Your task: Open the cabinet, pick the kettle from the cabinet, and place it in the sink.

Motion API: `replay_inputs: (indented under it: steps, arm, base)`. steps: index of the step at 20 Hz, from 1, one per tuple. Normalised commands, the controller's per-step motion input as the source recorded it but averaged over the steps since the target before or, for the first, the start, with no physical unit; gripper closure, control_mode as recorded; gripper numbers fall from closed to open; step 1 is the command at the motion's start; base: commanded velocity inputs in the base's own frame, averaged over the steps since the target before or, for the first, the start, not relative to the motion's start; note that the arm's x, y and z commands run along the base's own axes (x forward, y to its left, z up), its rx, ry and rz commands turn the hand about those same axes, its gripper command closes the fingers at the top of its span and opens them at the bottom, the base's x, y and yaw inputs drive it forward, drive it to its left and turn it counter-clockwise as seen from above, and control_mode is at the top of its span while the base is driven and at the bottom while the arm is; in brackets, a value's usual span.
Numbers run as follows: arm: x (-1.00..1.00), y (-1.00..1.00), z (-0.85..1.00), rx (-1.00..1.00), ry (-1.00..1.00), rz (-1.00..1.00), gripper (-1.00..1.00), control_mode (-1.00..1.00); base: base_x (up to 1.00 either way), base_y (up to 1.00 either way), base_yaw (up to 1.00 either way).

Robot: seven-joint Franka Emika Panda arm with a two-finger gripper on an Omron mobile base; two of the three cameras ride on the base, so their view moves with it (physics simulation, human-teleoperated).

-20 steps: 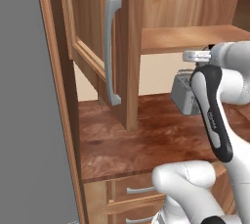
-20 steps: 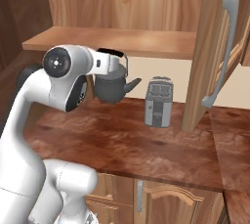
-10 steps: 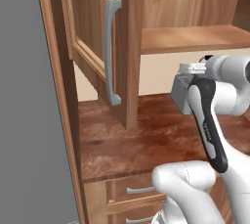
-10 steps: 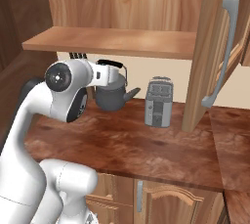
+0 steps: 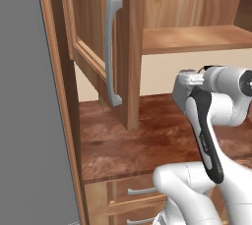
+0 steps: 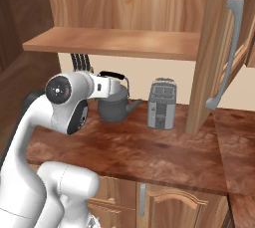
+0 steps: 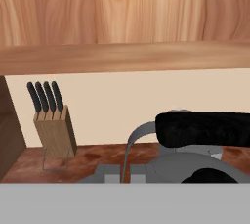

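The dark grey kettle [image 6: 114, 106] hangs by its black arched handle [image 6: 114, 75] from my gripper [image 6: 110, 82], which is shut on that handle. It is out of the cabinet, below the wooden shelf [image 6: 119, 43] and low over the countertop [image 6: 144, 147]; I cannot tell whether it touches. The hand view looks over the black handle [image 7: 205, 129] and the kettle's grey body [image 7: 188, 169]. Both cabinet doors stand open: one door [image 5: 93, 47] with its grey bar handle [image 5: 113, 52], the other [image 6: 214, 48] with its handle [image 6: 228, 55]. The sink is out of view.
A silver toaster [image 6: 162, 103] stands on the counter just right of the kettle, and my arm partly hides it [image 5: 179, 91] in the left base view. A wooden knife block [image 7: 54, 131] sits against the back wall, left of the kettle. Drawers lie below the counter.
The gripper has lowered the kettle from just under the shelf down towards the countertop. The doors and toaster have stayed put.
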Motion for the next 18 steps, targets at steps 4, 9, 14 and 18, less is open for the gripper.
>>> replay_inputs:
  steps: [4,9,14,18]
  arm:
    - [-0.07,0.00,-0.27,-0.01,0.02,-0.01,1.00,-1.00]
    - [-0.01,0.00,-0.03,0.00,0.01,0.00,1.00,-1.00]
    - [0.00,0.00,0.00,0.00,0.00,0.00,1.00,-1.00]
    - [0.00,0.00,0.00,0.00,0.00,0.00,1.00,-1.00]
  base:
    - [0.00,0.00,0.00]
    - [0.00,0.00,0.00]
    - [0.00,0.00,0.00]
    - [0.00,0.00,0.00]
